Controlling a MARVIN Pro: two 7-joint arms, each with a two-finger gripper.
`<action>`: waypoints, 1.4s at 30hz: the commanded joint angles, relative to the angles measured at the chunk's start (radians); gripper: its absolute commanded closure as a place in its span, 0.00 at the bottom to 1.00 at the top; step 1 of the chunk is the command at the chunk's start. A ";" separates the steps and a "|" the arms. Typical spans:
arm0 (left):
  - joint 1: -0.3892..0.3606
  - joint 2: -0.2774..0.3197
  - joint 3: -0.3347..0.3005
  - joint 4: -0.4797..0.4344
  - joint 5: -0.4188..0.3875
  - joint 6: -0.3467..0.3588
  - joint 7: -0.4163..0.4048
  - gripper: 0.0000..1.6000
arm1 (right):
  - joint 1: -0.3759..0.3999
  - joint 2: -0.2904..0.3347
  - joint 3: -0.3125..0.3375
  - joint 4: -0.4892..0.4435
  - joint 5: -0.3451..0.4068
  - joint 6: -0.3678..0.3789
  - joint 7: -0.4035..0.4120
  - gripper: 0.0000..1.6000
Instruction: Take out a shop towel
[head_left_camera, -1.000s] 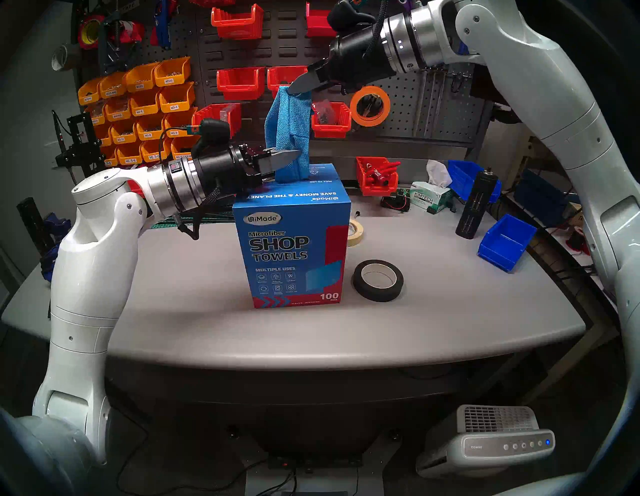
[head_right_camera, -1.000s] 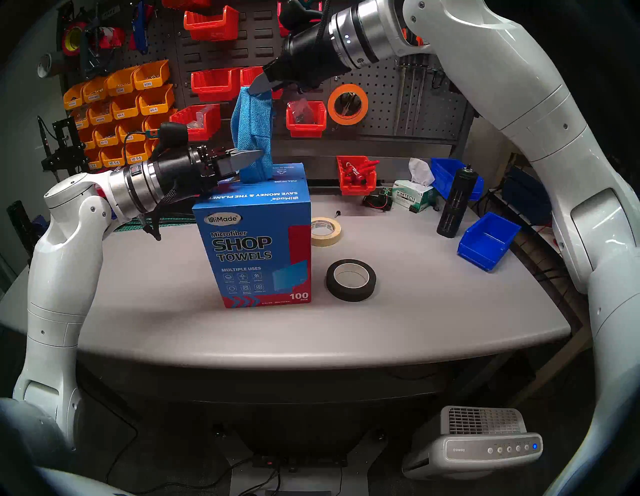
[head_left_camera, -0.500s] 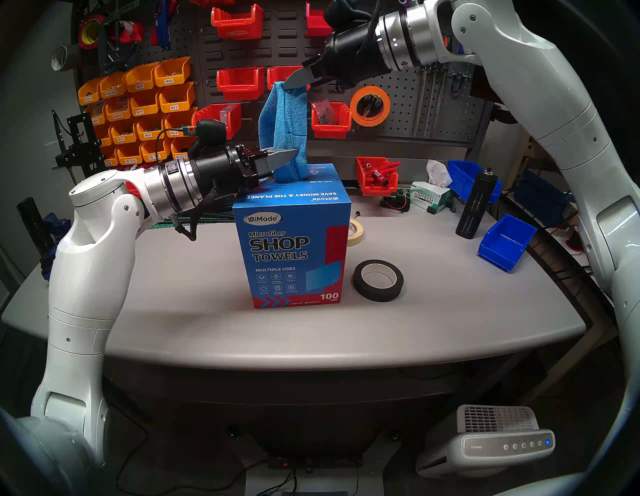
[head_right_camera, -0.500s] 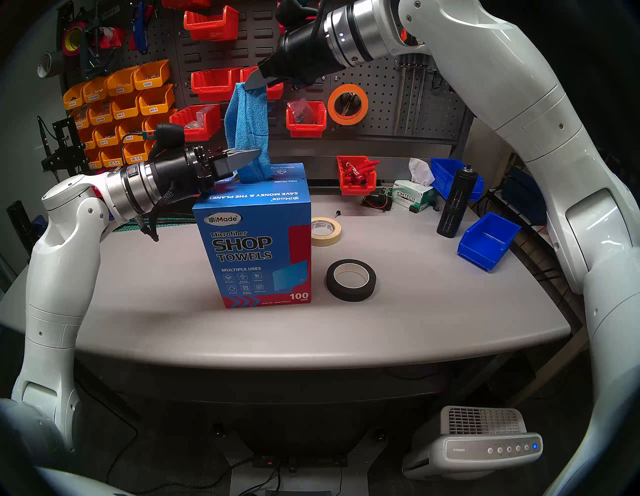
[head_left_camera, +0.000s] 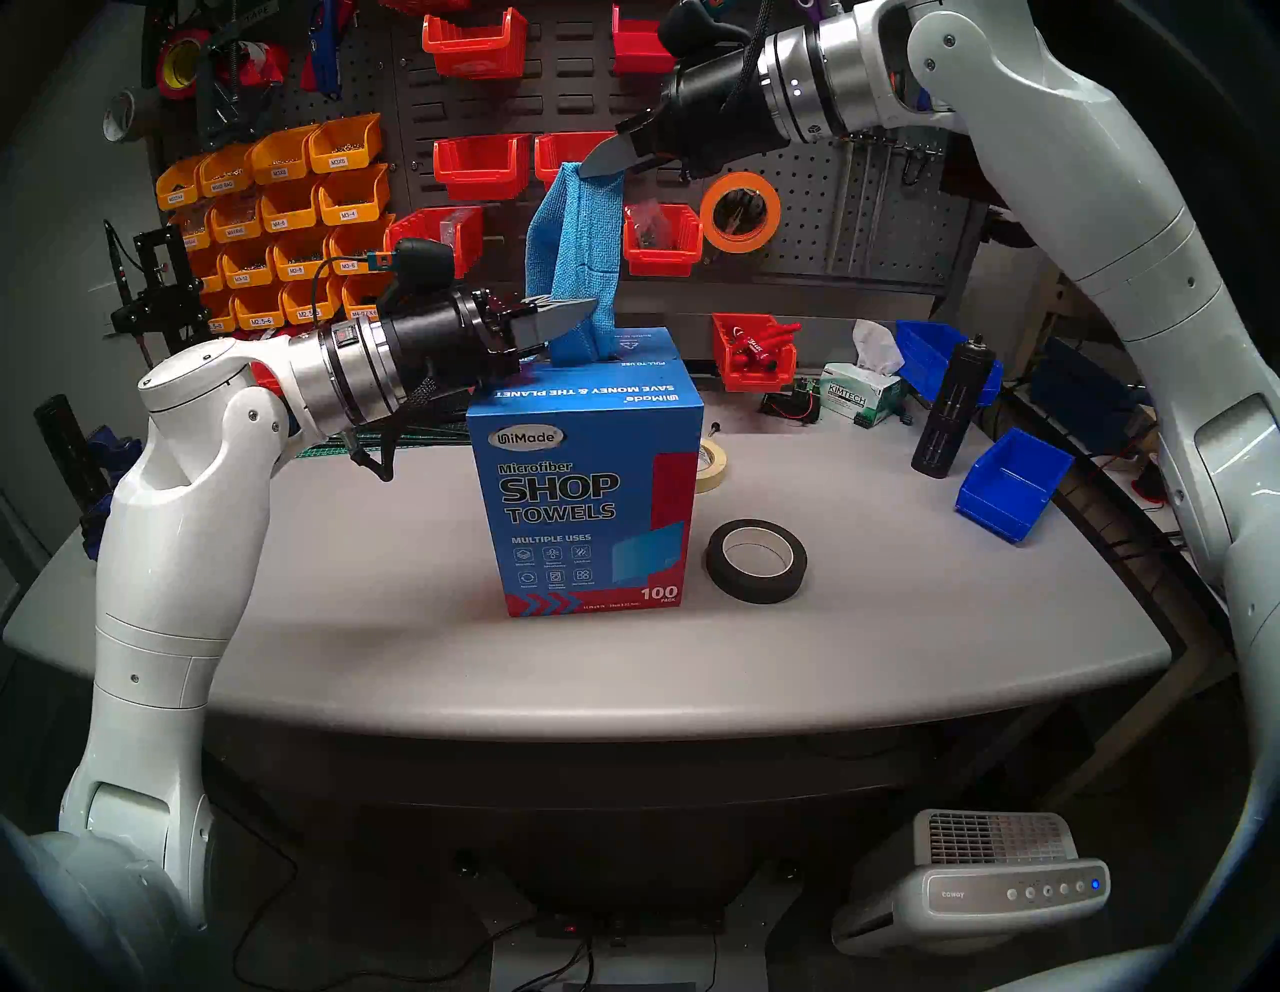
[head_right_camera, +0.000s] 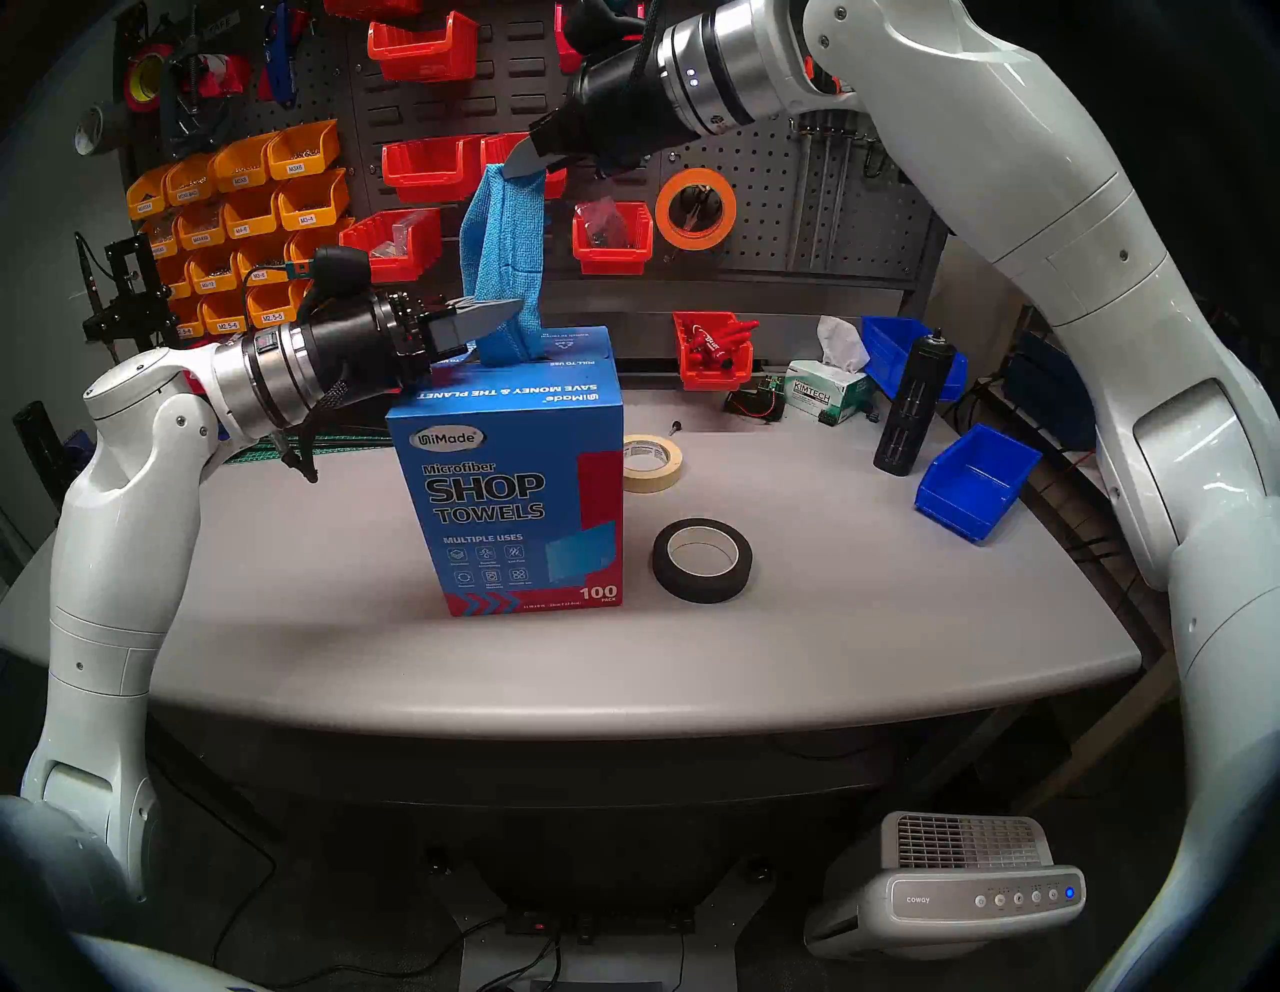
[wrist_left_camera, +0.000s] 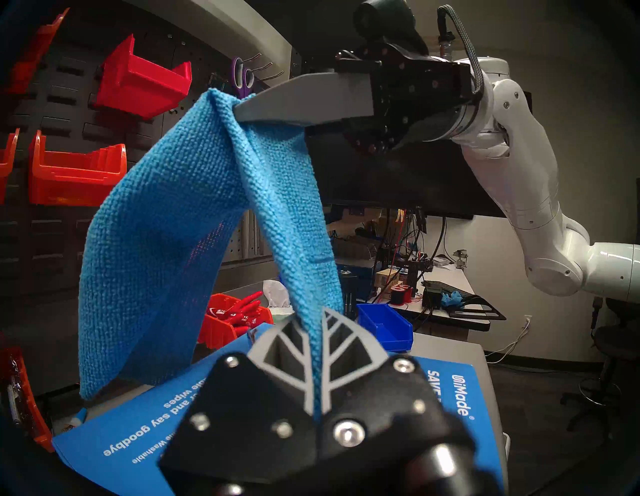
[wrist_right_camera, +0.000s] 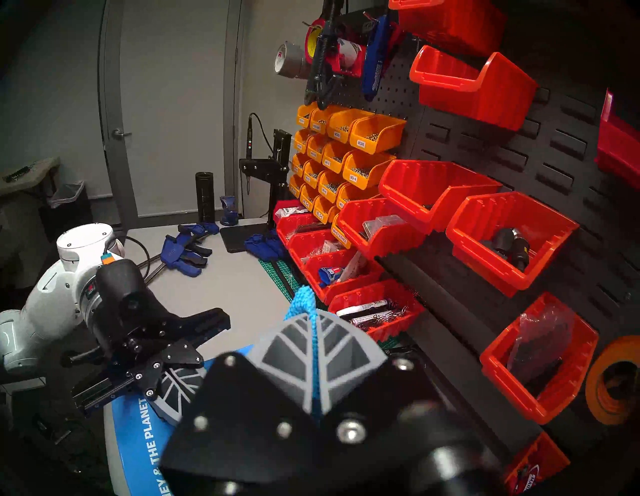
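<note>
Blue shop towel (head_left_camera: 578, 242) hangs stretched above the SHOP TOWELS carton (head_left_camera: 585, 485), its top shifted slightly rightward since half a second ago. Right gripper (head_left_camera: 594, 166), reaching in from above, pinches the upper corner. Left gripper (head_left_camera: 582, 313), held level, fingers pressed together on the towel just above the carton's slot.

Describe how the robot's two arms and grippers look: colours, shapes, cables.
Both arms are glossy white rounded shells ending in silver wrist rings and black housings. Each gripper, left and right, has two grey pointed fingers with leaf-vein ribbing. Black braided cables run along both wrists.
</note>
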 joint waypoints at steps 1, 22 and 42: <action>0.002 0.000 0.017 0.004 0.004 0.003 -0.004 0.97 | 0.088 -0.009 0.076 0.025 -0.016 -0.044 -0.035 1.00; -0.006 0.009 0.025 0.006 -0.002 0.005 -0.014 1.00 | 0.061 0.001 0.056 -0.014 -0.033 0.012 -0.041 0.00; -0.023 -0.014 0.010 -0.017 0.008 -0.042 0.000 0.00 | 0.021 0.025 0.020 -0.040 -0.046 0.031 -0.040 0.00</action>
